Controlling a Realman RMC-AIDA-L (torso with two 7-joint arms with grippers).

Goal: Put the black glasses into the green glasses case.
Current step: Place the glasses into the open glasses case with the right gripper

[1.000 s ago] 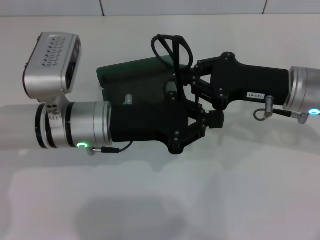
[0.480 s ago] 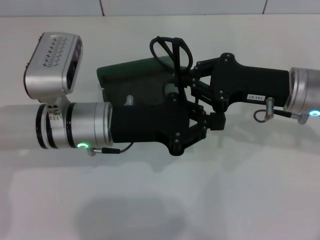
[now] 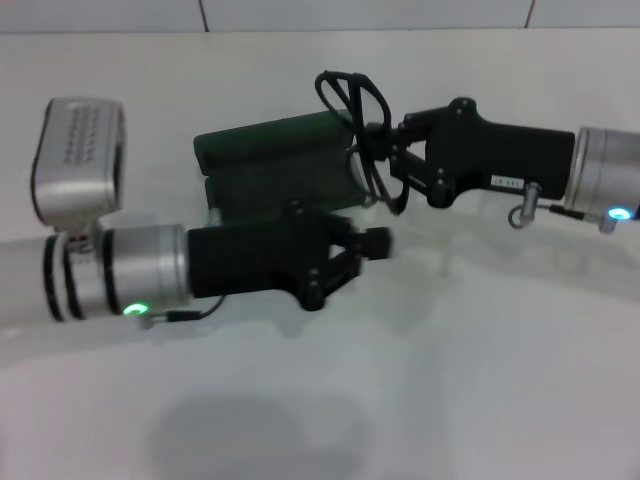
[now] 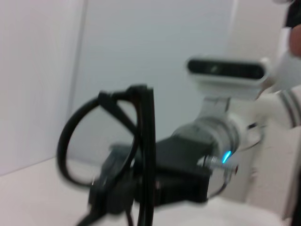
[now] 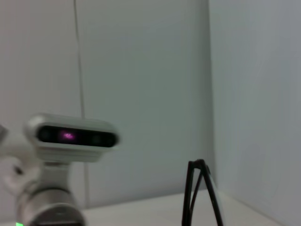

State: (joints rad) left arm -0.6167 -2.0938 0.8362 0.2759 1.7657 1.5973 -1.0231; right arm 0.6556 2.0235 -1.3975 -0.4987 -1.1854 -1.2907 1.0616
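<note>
Thin black-framed glasses (image 3: pixel 352 105) pinched in the right gripper (image 3: pixel 385 165) at the right end of the open dark green hard-shell case (image 3: pixel 275 165); left gripper (image 3: pixel 375 243), jaws narrow and empty, nearer; loose temples may snag the rim.

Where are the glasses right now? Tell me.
In the head view, the glasses sit right of centre, held up in the right hand at the right end of the open case, with the left hand just nearer.
</note>
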